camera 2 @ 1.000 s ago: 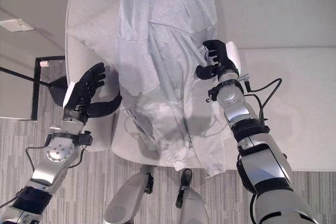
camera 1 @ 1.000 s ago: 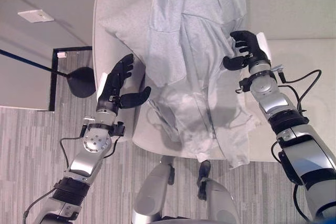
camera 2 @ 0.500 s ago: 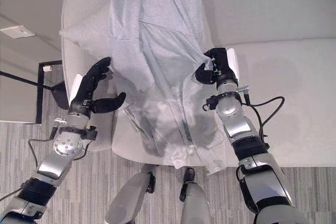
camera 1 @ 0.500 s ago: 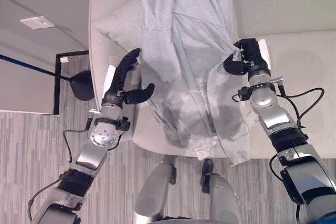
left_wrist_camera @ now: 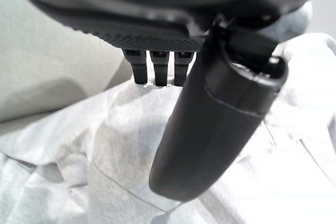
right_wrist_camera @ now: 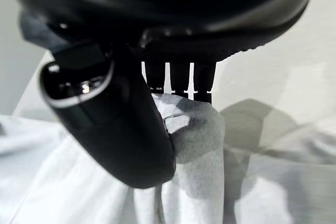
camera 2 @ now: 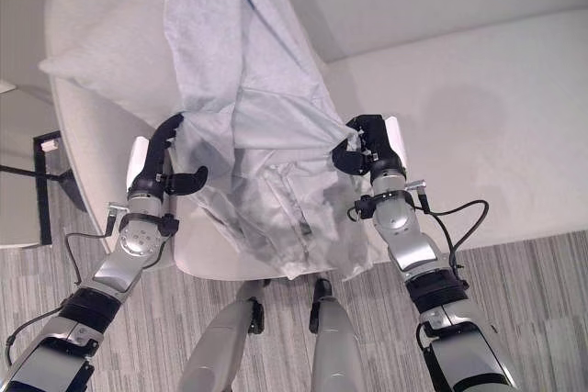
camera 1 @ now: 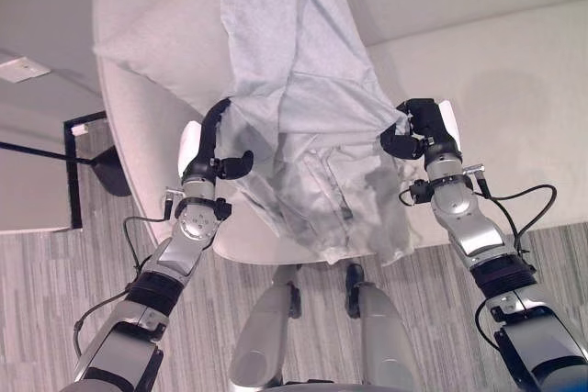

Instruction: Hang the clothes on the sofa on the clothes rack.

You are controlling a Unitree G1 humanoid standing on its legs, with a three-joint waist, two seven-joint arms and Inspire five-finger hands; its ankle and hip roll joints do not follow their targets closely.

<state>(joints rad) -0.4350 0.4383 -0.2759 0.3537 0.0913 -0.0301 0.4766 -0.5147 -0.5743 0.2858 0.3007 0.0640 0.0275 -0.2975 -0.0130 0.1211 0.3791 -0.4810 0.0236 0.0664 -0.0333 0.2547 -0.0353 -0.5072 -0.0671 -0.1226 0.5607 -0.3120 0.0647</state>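
L hand (camera 1: 213,140): dark fingers + thumb, white cover on back | R hand (camera 1: 418,130): dark, white cover too | arms: silver-grey segmented shells, black bands at joints | wrists: round silver disc w/ small screws | palm edge ribbed black

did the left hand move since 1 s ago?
Yes. The left hand has closed in from beside the sofa arm onto the grey garment edge.

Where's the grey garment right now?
The grey garment hangs in the middle of the head views, draped over the sofa, with the right hand gripping one side and the left hand open at the other.
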